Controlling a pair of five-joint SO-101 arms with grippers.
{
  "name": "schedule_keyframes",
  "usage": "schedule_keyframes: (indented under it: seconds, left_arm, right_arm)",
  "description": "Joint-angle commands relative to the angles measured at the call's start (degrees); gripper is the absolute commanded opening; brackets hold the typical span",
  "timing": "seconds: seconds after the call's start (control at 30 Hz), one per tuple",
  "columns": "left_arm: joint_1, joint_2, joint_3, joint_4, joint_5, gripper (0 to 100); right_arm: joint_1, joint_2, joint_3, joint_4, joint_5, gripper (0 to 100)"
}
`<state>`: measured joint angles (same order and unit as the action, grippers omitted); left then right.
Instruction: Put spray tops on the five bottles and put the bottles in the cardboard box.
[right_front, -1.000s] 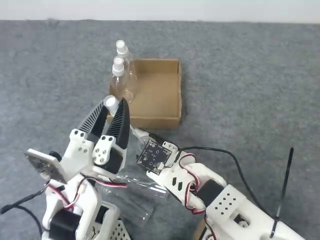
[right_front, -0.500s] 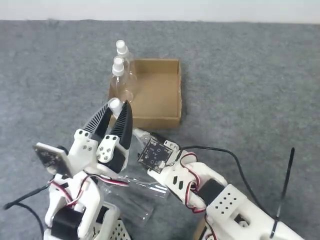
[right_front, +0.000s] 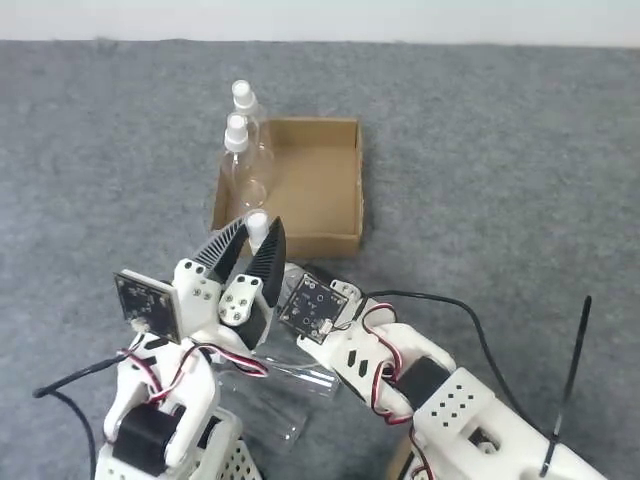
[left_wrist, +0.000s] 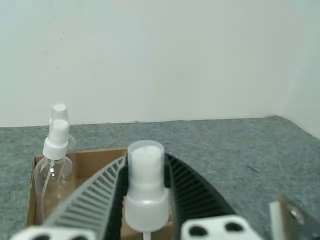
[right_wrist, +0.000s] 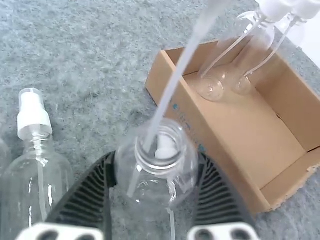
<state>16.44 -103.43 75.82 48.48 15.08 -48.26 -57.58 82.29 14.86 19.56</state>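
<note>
My left gripper (right_front: 258, 229) (left_wrist: 146, 167) is shut on a white spray top (right_front: 257, 222) (left_wrist: 146, 180), held upright just in front of the cardboard box (right_front: 320, 190). The top's thin dip tube (right_wrist: 175, 80) slants down into the open neck of a clear bottle (right_wrist: 157, 160). My right gripper (right_wrist: 156, 165) is shut on that bottle, right under the left gripper. Two clear bottles with spray tops (right_front: 243, 150) (left_wrist: 54, 160) (right_wrist: 240, 55) stand in the box against one side wall. Another capped bottle (right_wrist: 32, 150) lies on the carpet beside the held bottle.
Grey carpet (right_front: 480, 150) covers the table, with open floor on both sides of the box. Clear bottles (right_front: 270, 395) sit close between the two arm bases. A black cable (right_front: 470, 330) runs by the right arm (right_front: 380, 365).
My left gripper has come down a little with the spray top, still above the bottle in the right gripper. The right arm has barely moved.
</note>
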Motion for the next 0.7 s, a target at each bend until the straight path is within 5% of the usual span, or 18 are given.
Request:
schedule_keyframes:
  seconds: [0.0, 0.67]
  left_arm:
    - [0.26, -0.97, -0.04, 0.09, -0.97, 1]
    - [3.78, -0.97, 2.15, 1.14, -6.95, 1]
  right_arm:
    - [0.84, -1.89, -0.79, -1.36, 0.35, 0.7]
    - [3.38, -1.89, -1.23, -1.45, 0.26, 0.7]
